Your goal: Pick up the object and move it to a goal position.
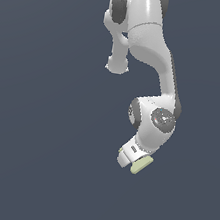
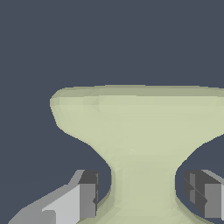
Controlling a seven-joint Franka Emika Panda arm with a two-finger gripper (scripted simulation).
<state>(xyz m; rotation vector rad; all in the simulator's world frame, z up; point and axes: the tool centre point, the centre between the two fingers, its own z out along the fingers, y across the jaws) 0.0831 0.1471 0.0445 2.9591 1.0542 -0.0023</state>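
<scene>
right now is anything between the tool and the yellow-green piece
Nothing visible. In the wrist view the tool straddles the narrow waist of the object, one finger on each side, with small gaps and nothing in them.

We count one white robot arm (image 1: 142, 51) with one gripper (image 1: 129, 158), two gripper fingers (image 2: 87, 194) visible in the wrist view, and one pale yellow-green hourglass-shaped object (image 2: 140, 131). We see nothing else to count.

Arm (image 1: 143, 41): glossy white rounded links, dark grey joint caps. Gripper (image 1: 133, 161): white body; fingers (image 2: 87, 194) light grey with dark pads.
</scene>
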